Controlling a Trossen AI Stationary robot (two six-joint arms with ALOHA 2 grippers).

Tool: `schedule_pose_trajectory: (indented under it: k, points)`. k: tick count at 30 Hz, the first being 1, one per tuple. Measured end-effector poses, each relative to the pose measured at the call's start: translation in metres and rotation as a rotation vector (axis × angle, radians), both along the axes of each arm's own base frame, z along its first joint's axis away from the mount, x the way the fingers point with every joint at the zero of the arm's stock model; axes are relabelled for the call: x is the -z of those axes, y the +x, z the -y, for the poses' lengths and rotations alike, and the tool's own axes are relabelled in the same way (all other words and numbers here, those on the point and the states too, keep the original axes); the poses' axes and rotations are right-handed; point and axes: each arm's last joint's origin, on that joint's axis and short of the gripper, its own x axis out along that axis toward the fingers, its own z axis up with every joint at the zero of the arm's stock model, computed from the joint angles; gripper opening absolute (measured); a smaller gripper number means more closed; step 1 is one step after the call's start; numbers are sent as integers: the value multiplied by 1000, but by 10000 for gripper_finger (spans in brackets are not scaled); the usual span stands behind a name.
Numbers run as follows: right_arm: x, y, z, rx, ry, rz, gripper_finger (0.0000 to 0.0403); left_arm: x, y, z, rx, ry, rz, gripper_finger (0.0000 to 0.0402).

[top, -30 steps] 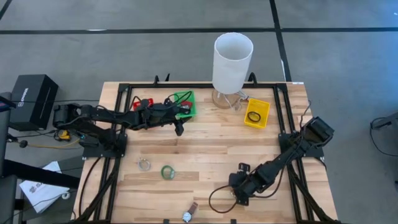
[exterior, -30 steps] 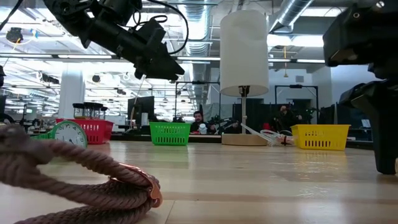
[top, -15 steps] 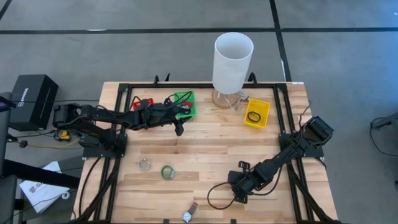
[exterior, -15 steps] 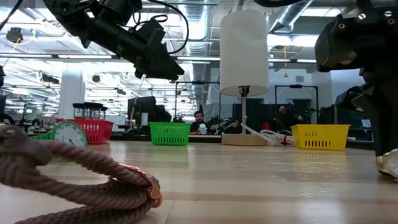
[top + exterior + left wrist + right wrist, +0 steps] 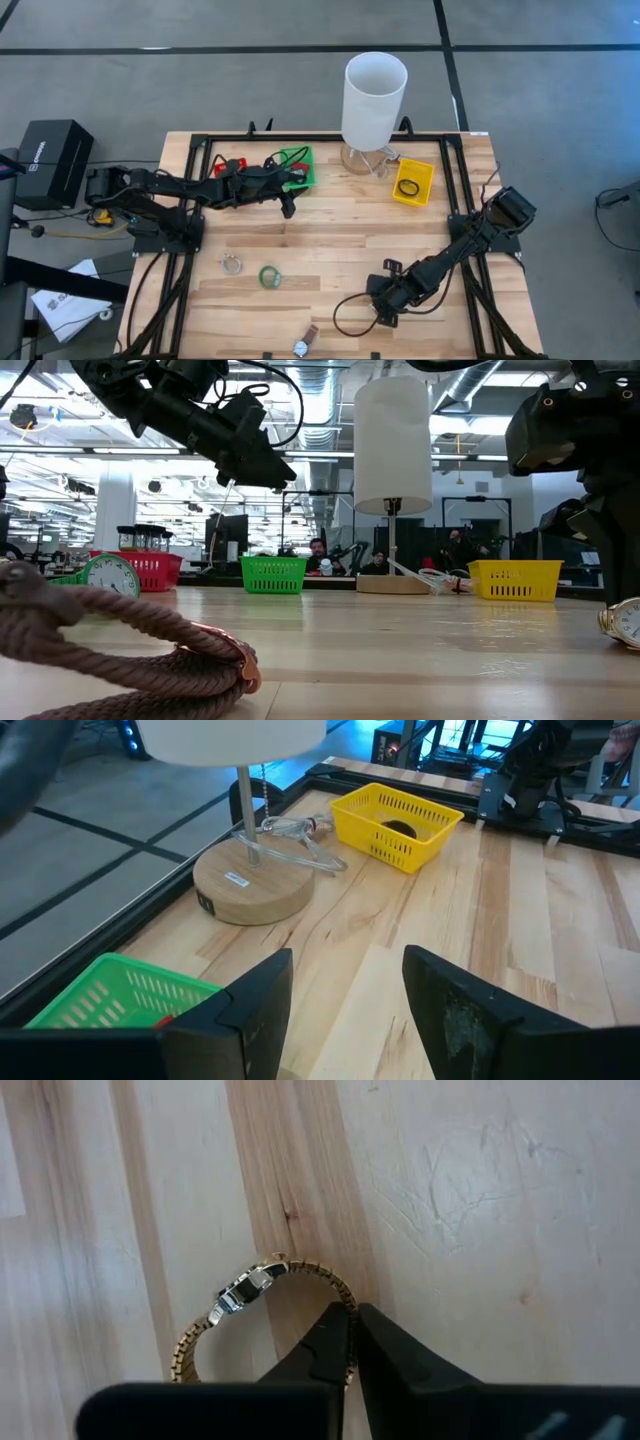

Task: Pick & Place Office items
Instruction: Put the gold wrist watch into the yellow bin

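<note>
A gold wristwatch [image 5: 255, 1295] with a stretch band is on the wood near the table's front right, and my right gripper [image 5: 355, 1330] is shut on its band. In the low view its dial [image 5: 625, 622] stands on edge below my right gripper [image 5: 612, 575]. In the high view, my right gripper [image 5: 383, 303] hides the watch. My left gripper [image 5: 345, 1020] hangs open above the table beside the green bin [image 5: 297, 165], holding nothing. A green watch [image 5: 268, 277], silver rings [image 5: 232, 264] and a brown-strap watch [image 5: 303, 345] lie loose on the table. My right gripper pinches the gold watch's band [image 5: 335, 1292] between its two fingertips, a little way along from the case. The fingers come from above, pointing down, across the band. The band curves away from the fingers, and the dial stands upright at table level.
A tall white cylinder on a wooden base [image 5: 375, 100] stands at the far middle. A yellow bin [image 5: 413, 182] holding a black ring sits to its right, and a red bin [image 5: 228, 165] is at the far left. Bare wood lies in the table's middle.
My right gripper has shifted a little toward the table's left. In the low view the gold watch's dial has come into sight below it and now stands on edge.
</note>
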Motion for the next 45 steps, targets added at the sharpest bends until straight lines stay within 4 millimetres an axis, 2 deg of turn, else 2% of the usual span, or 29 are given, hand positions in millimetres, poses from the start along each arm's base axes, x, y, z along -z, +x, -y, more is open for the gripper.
schedule_pose_trajectory:
  k: [8, 13, 21, 25, 33, 39, 45]
  points:
    - [-9, -3, 2, -4, 19, 8, 4, 0, 0, 0, 0, 0, -1, 185]
    - [-34, -7, 4, -10, 66, 67, 4, 0, 0, 0, 0, 0, -1, 185]
    - [-59, -19, 16, 11, 7, 101, 6, 0, 0, 0, 0, 0, -1, 185]
    - [-67, -26, 24, 20, -62, 97, 7, 0, 0, 0, 0, 0, -1, 185]
    - [-74, -37, 36, -93, -204, 50, 7, 0, 0, 0, 0, 0, 0, 185]
    - [-73, -49, 64, 77, -385, -110, 8, 0, 0, 0, -1, -1, 0, 185]
    - [-76, -52, 86, 190, -559, -156, 8, 0, 0, 0, -1, -1, 0, 185]
